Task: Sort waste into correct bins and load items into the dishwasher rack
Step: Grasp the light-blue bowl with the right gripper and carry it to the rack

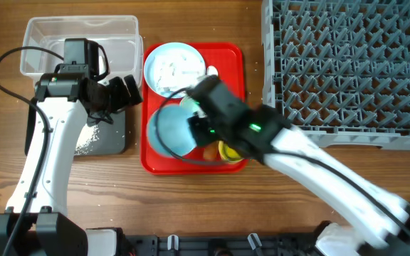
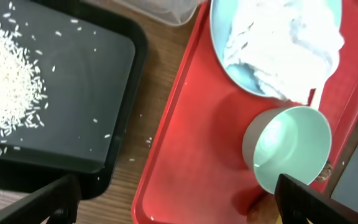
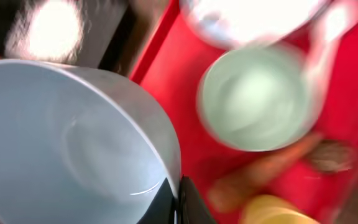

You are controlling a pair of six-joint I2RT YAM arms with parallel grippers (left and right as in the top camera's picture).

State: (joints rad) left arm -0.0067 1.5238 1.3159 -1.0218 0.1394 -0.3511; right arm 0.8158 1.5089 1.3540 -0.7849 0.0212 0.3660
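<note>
At the far left of the bench [image 1: 191,206] stands the clear tub [image 1: 45,43]. Just in front of it lies the black tray [image 2: 92,81], with a heap of rice [image 2: 5,81] and loose grains scattered over it. The left claw [image 1: 132,91] hangs released, its fingers [image 2: 55,199] spread wide and gripping nothing, over the gap between the black tray and the red tray [image 2: 191,155].

On the red tray's far end sits the plate [image 2: 219,37], heaped with crumpled tissue [image 2: 284,43]. Nearer the front edge, the blue bowl [image 3: 73,149] is tipped up on its side. The right claw [image 3: 176,202] is clenched on the rim of this bowl, at its right edge.

Between the plate and the blue bowl stands the small green bowl [image 2: 291,152], upright and empty. The white spoon [image 1: 211,71] lies just beside the plate's right rim.

Toward the tray's front right corner lie the carrot piece [image 3: 260,177], the small brown lump [image 3: 329,155] and the yellow cup [image 3: 278,211], all close together; the wrist view here is blurred.

At the far right, close beside the red tray, sits the grey rack [image 1: 347,64] with its rows of pegs.
</note>
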